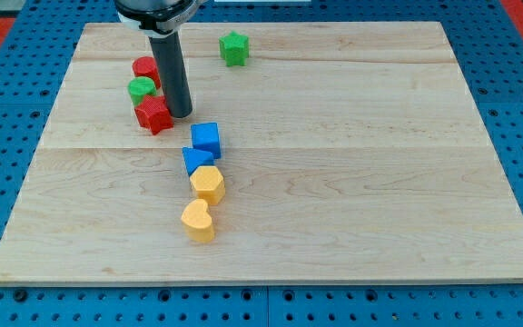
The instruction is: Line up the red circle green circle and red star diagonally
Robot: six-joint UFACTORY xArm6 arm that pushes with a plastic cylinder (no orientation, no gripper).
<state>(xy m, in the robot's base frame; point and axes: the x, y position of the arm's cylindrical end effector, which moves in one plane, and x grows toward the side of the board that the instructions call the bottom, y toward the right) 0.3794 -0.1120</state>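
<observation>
The red circle [144, 67], the green circle [141, 89] and the red star [153, 115] sit close together in a short line at the board's upper left, each touching or nearly touching its neighbour. The red circle is highest, the red star lowest and slightly further right. My tip [180, 114] rests on the board just right of the red star, touching or almost touching it. The dark rod rises from there and hides part of the red circle's right side.
A green star [234, 48] lies near the board's top edge, right of the rod. Below my tip a blue cube [206, 139], a blue triangle [196, 160], a yellow hexagon [208, 183] and a yellow heart [198, 220] form a column. The wooden board [379, 163] lies on a blue pegboard.
</observation>
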